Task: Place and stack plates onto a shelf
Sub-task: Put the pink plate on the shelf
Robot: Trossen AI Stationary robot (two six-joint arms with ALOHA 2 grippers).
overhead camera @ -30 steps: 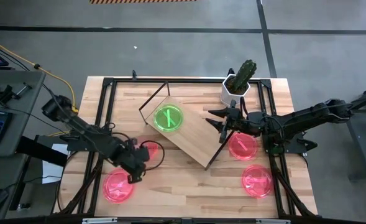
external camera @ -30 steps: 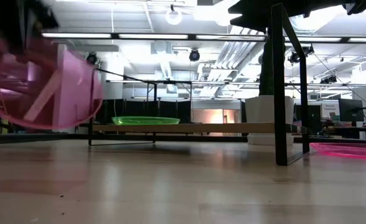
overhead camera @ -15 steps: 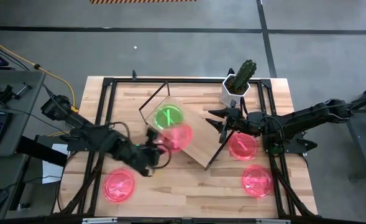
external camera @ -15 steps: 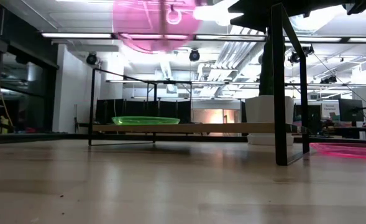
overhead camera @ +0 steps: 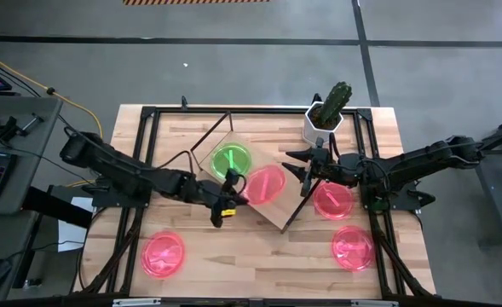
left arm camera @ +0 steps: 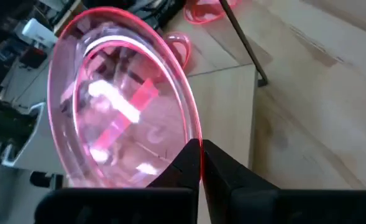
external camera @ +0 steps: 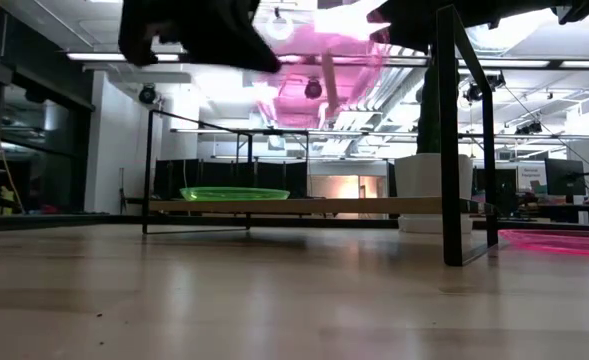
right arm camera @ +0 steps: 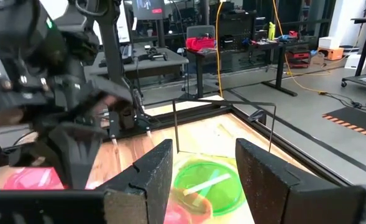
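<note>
I had the left gripper pinching a pink plate by its rim, held above the shelf beside the green plate; the right gripper waited spread nearby

I count four round translucent pink-red plastic plates, one round translucent bright green plastic plate, one light wooden shelf on dark wire, one potted cactus, and my two dark arms.
</note>
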